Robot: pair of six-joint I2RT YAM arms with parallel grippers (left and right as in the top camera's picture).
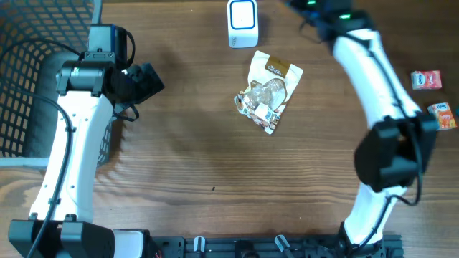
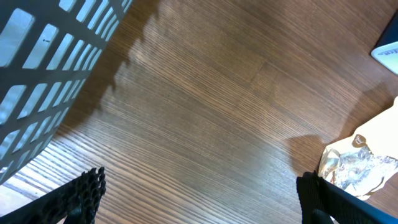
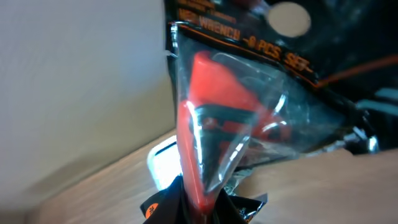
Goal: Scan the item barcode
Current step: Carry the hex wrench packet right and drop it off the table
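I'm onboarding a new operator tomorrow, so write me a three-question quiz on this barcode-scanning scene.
1. True or false: the left pincer is open and holds nothing.
2. Multiple choice: what does the right pincer grip? A) a drinks can B) a packaged wrench set C) nothing at all
3. Fill in the blank: the mesh basket stands on the robot's ____ side of the table.

Key: 1 true; 2 B; 3 left.
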